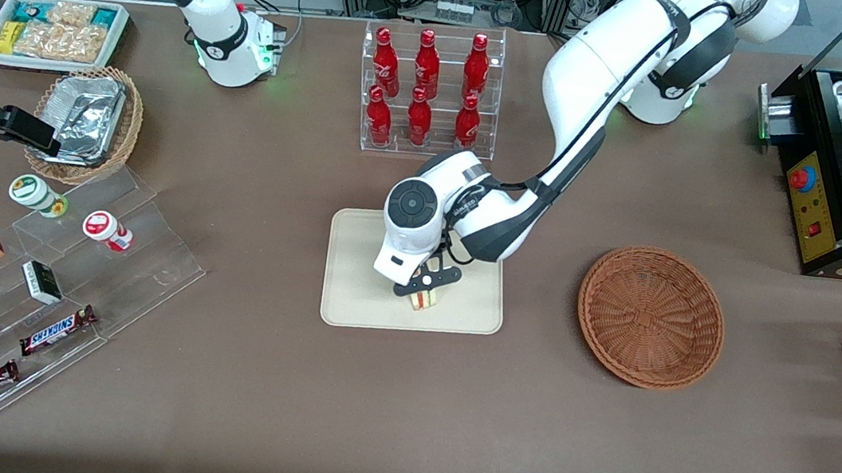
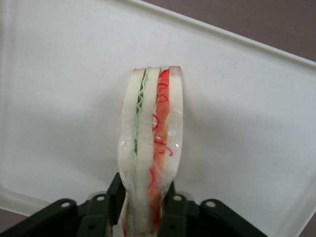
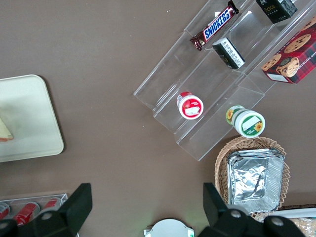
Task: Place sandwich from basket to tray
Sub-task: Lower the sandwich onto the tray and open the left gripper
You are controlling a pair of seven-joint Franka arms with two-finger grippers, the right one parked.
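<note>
My gripper hangs low over the cream tray, shut on the sandwich. In the left wrist view the sandwich is a pale wedge with red and green filling lines, squeezed between the black fingers at its thick end, its tip pointing out over the tray's surface. Whether it touches the tray I cannot tell. The reddish-brown wicker basket sits beside the tray toward the working arm's end, with nothing in it.
A clear rack of red bottles stands farther from the front camera than the tray. Acrylic steps with snack bars and cups, a foil-lined basket and a white snack bin lie toward the parked arm's end.
</note>
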